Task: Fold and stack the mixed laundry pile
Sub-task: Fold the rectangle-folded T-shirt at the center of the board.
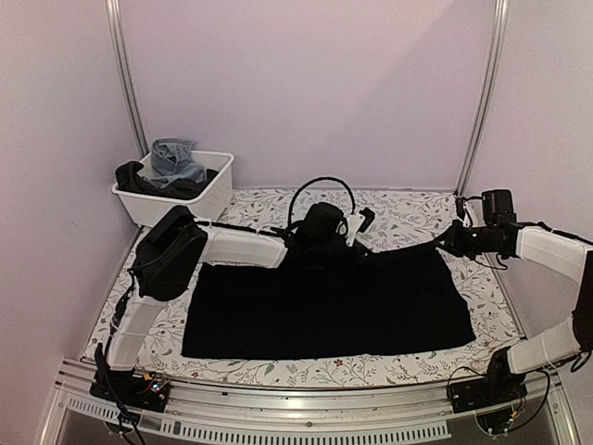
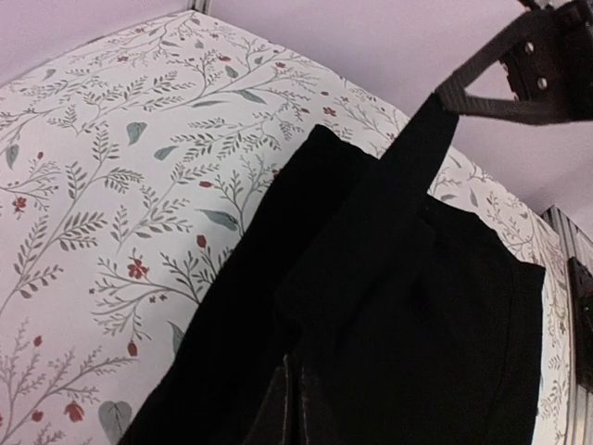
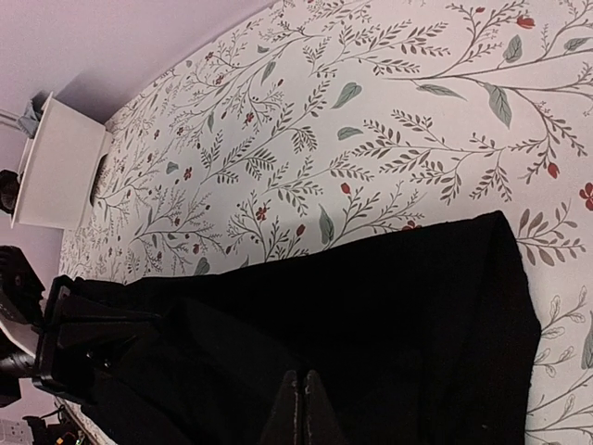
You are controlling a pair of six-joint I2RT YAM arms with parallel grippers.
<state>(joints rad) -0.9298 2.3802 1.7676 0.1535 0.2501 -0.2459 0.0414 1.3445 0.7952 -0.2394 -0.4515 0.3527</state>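
A large black cloth (image 1: pixel 324 306) lies spread across the flowered table (image 1: pixel 408 218), and its far edge is raised and stretched between both grippers. My left gripper (image 1: pixel 310 250) is shut on that edge near the middle; in its wrist view the fingers (image 2: pixel 278 408) pinch dark fabric (image 2: pixel 371 306). My right gripper (image 1: pixel 443 243) is shut on the far right corner, its fingers (image 3: pixel 315 413) closed in the cloth (image 3: pixel 389 306). Light blue denim jeans (image 1: pixel 176 159) and other dark clothes (image 1: pixel 139 178) sit in the bin.
A white plastic bin (image 1: pixel 199 199) stands at the back left corner of the table, also seen as a white box (image 3: pixel 56 162) in the right wrist view. Metal frame posts rise at the back corners. A rail runs along the near edge (image 1: pixel 306 403).
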